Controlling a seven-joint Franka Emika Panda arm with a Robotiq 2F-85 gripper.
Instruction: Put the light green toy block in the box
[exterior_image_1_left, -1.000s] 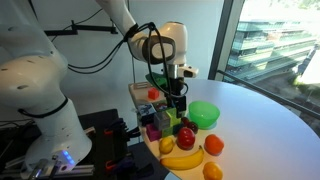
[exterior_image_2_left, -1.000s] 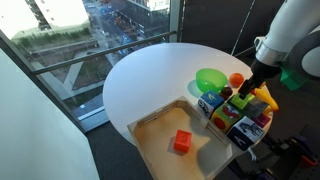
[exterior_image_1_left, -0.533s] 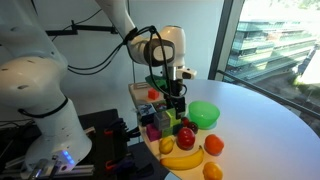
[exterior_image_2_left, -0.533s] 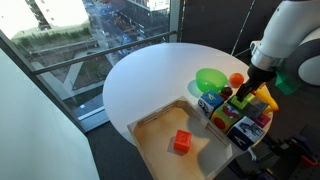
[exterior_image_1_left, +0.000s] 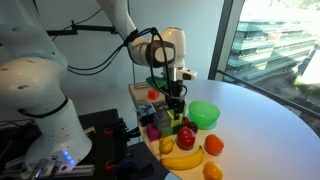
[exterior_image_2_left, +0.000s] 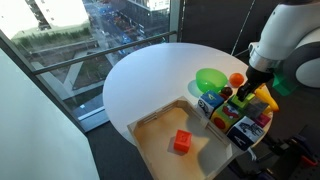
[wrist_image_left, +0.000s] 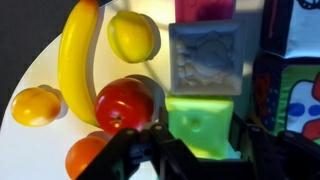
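In the wrist view the light green toy block (wrist_image_left: 200, 125) fills the gap between my gripper's (wrist_image_left: 200, 152) dark fingers, which press against its left and right sides. It stands among other toy blocks and toy fruit. In both exterior views the gripper (exterior_image_1_left: 177, 108) (exterior_image_2_left: 243, 97) points straight down into this cluster and the block shows just under it. The box (exterior_image_2_left: 155, 132) is a shallow tray beside the cluster, with an orange-red block (exterior_image_2_left: 182, 142) lying in it; its rim (exterior_image_1_left: 136, 92) shows behind the arm.
Close around the held block are a red apple (wrist_image_left: 125, 105), a banana (wrist_image_left: 75, 55), a lemon (wrist_image_left: 133, 37), an orange fruit (wrist_image_left: 35, 106) and a grey block (wrist_image_left: 205, 58). A bright green bowl (exterior_image_1_left: 204, 114) (exterior_image_2_left: 210, 79) stands next to the cluster on the round white table (exterior_image_2_left: 150, 75).
The fingers have closed in from wide open onto the light green block. The arm has moved down a little into the cluster.
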